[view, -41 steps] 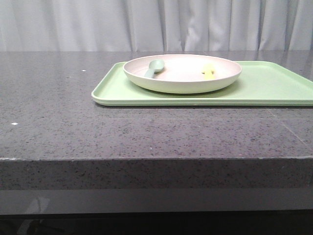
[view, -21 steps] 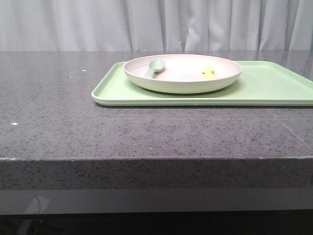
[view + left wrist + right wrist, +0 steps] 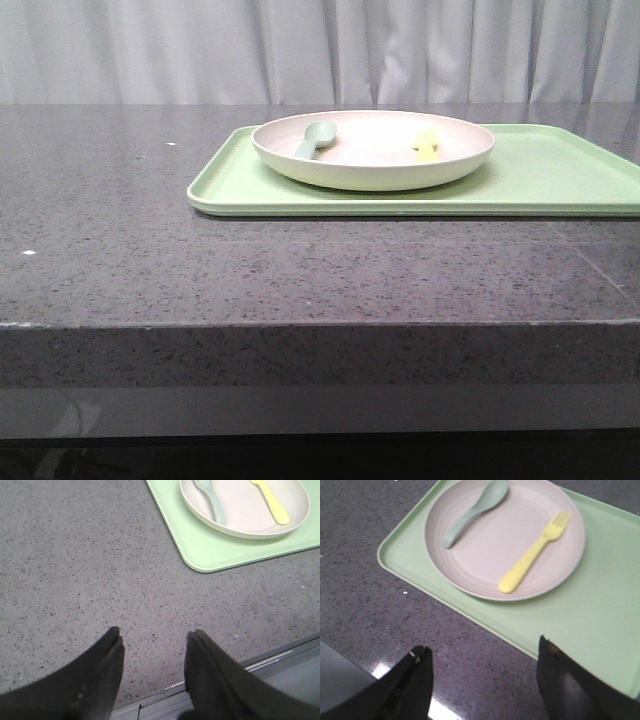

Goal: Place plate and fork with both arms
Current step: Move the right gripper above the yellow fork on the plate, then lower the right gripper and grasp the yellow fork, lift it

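Note:
The pale pinkish-cream plate (image 3: 375, 165) sits on the left part of a light-green tray (image 3: 540, 180). The yellow fork (image 3: 428, 146) lies in the plate's right half; it also shows in the right wrist view (image 3: 534, 553) and the left wrist view (image 3: 270, 501). My left gripper (image 3: 154, 636) is open and empty over bare countertop near the front edge, well short of the tray. My right gripper (image 3: 482, 647) is open and empty, above the counter just before the tray's near rim (image 3: 470, 615), facing the plate (image 3: 485, 575). Neither arm shows in the front view.
A pale grey-green spoon (image 3: 316, 138) lies in the plate's left half; it also shows in the right wrist view (image 3: 472, 513). The dark speckled countertop (image 3: 150, 250) ends at a front edge (image 3: 300, 325). A white curtain hangs behind.

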{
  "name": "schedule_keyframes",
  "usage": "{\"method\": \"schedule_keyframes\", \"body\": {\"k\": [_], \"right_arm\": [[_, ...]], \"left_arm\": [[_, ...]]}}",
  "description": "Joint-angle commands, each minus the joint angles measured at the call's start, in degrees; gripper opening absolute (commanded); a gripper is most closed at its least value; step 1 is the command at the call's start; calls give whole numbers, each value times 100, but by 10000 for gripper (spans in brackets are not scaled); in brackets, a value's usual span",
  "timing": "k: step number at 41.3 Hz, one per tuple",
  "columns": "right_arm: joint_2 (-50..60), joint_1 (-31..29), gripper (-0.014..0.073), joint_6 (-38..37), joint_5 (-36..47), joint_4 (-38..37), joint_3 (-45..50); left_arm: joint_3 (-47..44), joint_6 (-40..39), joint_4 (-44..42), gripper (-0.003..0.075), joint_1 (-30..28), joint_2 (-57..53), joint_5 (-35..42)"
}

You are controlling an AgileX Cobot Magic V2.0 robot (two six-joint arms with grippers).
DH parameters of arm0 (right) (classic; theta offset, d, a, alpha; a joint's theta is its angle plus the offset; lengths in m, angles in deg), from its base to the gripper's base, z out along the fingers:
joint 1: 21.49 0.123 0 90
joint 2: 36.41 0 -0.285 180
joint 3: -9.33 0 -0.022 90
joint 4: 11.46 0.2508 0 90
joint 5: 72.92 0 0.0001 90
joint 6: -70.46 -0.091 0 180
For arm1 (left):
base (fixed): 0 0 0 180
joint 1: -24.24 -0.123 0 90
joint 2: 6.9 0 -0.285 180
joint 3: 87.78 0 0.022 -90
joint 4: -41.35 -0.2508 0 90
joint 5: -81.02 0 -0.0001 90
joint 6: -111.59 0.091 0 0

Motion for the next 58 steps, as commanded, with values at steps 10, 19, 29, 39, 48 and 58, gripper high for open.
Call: {"method": "schedule_keyframes", "body": {"k": [10,19,29,39,48,58], "right_arm": [[-1816,449,377,-666,-758,-202,-1830],[-2878,449,377,-1806,-1116,-1174,-2813],[-3385,449,377,-1837,-892,-1156,-3286],[-4300,442,372,-2555,-2018,-1366,-4351],[-4932,442,372,-3043,-2327,-1384,-5011],[-5271,438,372,-3358,-2413,-1832,-5260]], "left_arm": [[130,-48,20,303,48,-13,357],[130,-48,20,303,48,-13,357],[130,-48,20,303,48,-13,357],[130,-48,20,303,48,-13,357],[130,-48,20,303,48,-13,357],[130,-48,20,303,48,-13,357]]}}
